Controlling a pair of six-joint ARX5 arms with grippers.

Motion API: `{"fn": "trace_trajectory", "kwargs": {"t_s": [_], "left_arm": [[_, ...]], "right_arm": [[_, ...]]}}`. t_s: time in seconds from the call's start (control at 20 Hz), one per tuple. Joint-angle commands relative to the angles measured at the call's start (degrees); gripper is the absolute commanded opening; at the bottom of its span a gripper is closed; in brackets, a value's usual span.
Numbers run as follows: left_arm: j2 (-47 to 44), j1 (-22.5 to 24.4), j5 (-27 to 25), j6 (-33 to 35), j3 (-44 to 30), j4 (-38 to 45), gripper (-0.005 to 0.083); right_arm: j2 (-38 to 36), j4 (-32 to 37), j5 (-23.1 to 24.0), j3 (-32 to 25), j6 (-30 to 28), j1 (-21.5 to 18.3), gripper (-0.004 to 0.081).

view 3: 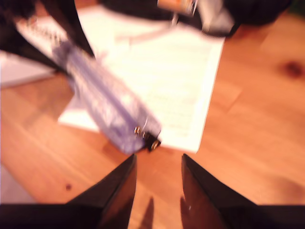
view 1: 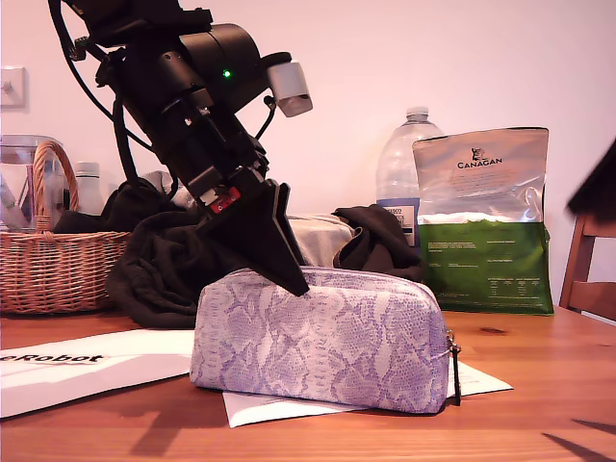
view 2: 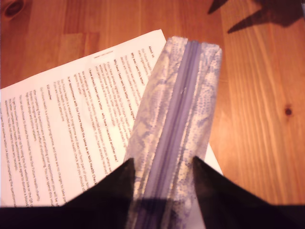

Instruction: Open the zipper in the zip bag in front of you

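Lilac bag (view 1: 322,339) being pinned by first hand (view 2: 164,167), fingers straddling zipper (view 2: 178,109); second hand (view 3: 158,162), narrowly parted and empty, needing the pull (view 3: 153,143) next.

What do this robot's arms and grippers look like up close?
The arm in the exterior view is black and blocky, with looped black cables, a green light, a small red part and a white camera box. My first gripper and my second gripper have flat, black, pointed fingers.

The lilac-and-white snakeskin zip bag (view 1: 322,339) stands upright on paper sheets. Its purple zipper (view 2: 177,119) is closed, its dark pull (view 1: 454,371) dangling at the exterior view's right end.
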Motion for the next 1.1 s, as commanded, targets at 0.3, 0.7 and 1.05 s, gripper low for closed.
{"fn": "trace_trajectory", "kwargs": {"t_s": [0.3,0.7,1.05], "left_arm": [[1.68,-0.13,0.26,0.02,-0.15,0.24,-0.0024],[1.68,1.16,2.4,0.04,-0.15,-0.26,-0.0024],[1.68,1.03,2.32,3.1,-0.15,0.35,-0.0024]], "right_arm": [[18.25,12.85,-0.55,-0.74,-11.08,5.53,0.0267],[35.04,27.21,0.04,-0.74,-11.93,6.19,0.0343],[44.06,36.37,-0.11,-0.74,-16.87,5.31,0.0374]]}}
